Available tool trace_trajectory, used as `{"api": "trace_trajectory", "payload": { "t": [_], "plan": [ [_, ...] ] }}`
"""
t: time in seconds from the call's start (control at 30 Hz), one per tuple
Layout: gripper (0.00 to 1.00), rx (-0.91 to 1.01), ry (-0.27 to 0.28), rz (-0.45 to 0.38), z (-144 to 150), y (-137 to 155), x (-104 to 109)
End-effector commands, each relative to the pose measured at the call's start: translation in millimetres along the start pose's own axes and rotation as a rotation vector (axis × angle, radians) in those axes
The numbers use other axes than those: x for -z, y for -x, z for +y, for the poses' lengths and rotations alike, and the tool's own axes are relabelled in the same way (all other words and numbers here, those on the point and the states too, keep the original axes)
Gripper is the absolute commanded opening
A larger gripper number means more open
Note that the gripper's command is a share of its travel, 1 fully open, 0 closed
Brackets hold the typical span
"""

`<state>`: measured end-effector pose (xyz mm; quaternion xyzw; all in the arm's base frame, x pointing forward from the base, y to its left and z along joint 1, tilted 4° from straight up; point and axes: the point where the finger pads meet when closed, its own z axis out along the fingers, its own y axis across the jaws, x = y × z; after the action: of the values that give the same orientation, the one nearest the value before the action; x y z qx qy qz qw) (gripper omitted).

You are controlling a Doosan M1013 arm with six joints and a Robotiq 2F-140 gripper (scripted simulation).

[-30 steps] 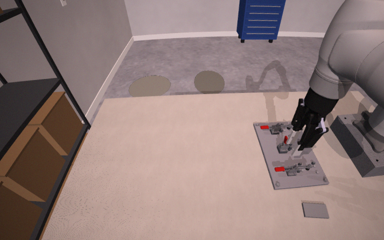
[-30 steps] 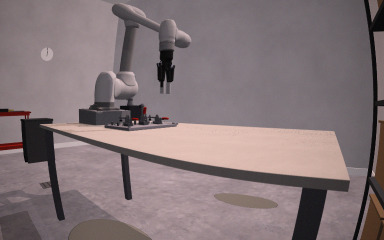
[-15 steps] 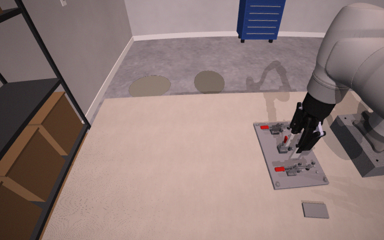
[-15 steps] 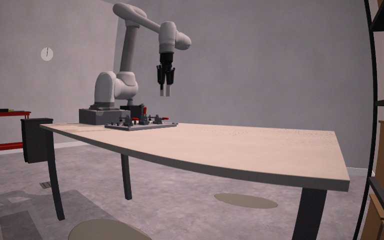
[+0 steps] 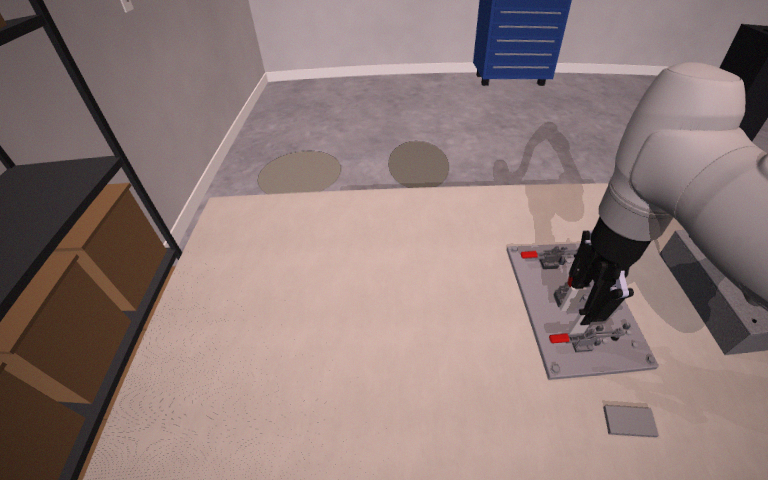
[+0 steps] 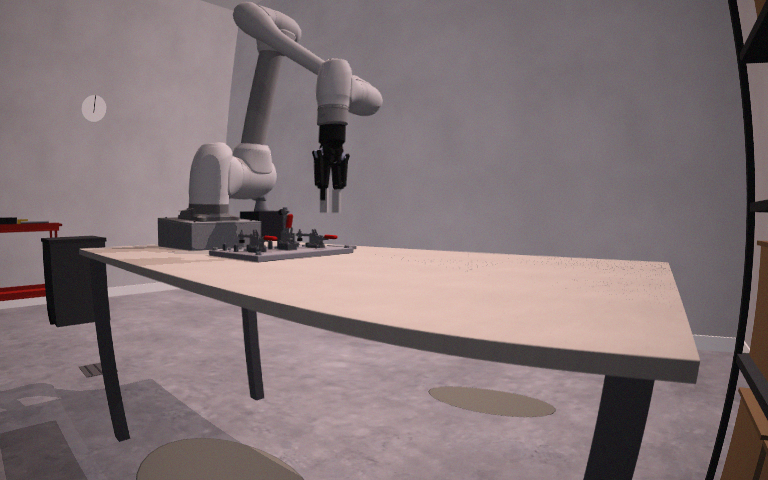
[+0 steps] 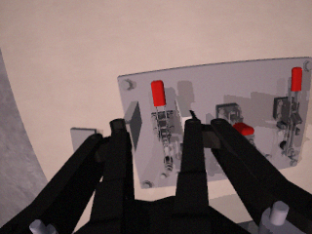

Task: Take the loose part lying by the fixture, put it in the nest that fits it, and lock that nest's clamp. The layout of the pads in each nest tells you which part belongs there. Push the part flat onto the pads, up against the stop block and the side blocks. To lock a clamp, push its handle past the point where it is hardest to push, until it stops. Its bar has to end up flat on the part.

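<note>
Half-open pincer point(image 5: 576, 316) point(image 6: 330, 211) point(image 7: 158, 109); nothing held.

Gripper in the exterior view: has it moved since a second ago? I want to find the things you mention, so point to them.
Yes, the gripper point(image 5: 573, 312) point(image 6: 330, 210) point(image 7: 158, 109) has moved down, its fingertips now closer to the level of the fixture plate point(image 5: 535, 305) point(image 6: 308, 253) point(image 7: 214, 80).
</note>
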<state>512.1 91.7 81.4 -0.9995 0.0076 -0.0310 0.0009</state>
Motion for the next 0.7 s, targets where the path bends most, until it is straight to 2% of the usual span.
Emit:
{"api": "trace_trajectory", "payload": {
  "t": [0.0,0.27,0.67],
  "plan": [
    [0.35,0.000,0.000,0.000,0,0,-12],
    [0.35,0.000,0.000,0.000,0,0,-38],
    [0.35,0.000,0.000,0.000,0,0,-45]
  ]
}}
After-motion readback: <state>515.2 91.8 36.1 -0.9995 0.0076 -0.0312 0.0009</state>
